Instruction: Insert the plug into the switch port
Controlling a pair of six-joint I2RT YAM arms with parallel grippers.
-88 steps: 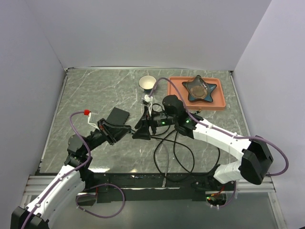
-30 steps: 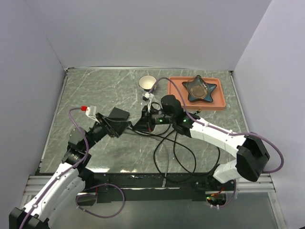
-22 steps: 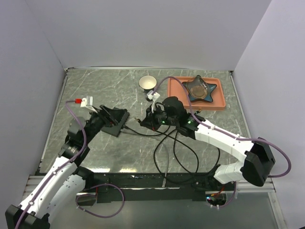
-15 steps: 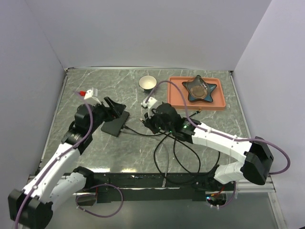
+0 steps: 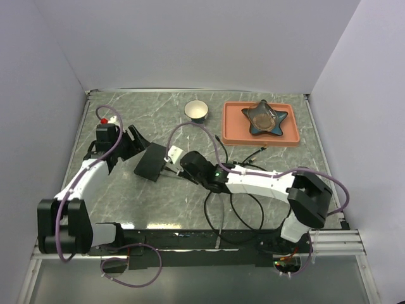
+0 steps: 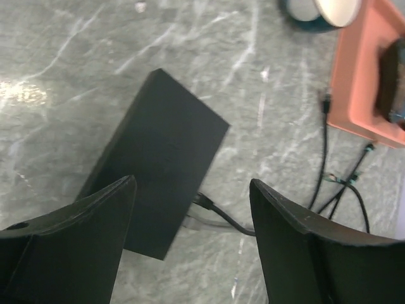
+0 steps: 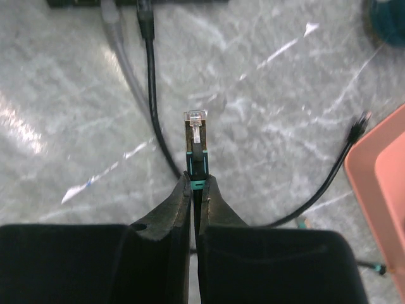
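The switch (image 5: 152, 162) is a flat black box on the grey marble table; one black cable (image 6: 218, 215) enters its near side. My right gripper (image 7: 194, 180) is shut on the plug (image 7: 195, 134), a clear connector with a teal-ringed black boot that sticks out ahead of the fingertips. The plug points at the switch's edge (image 7: 136, 2) at the top of the right wrist view and stands apart from it. In the top view my right gripper (image 5: 180, 162) sits just right of the switch. My left gripper (image 6: 191, 183) hangs open above the switch, holding nothing.
An orange tray (image 5: 233, 130) with a star-shaped dish (image 5: 266, 118) lies at the back right, and a small cup (image 5: 197, 110) stands behind the switch. Loose black cables (image 5: 231, 201) loop over the table in front of the right arm. A grey cable (image 7: 120, 57) runs beside the black one.
My left arm has let go of the cable and swung back to the far left, gripper open. My right arm has carried the plug leftward to the switch's right side.
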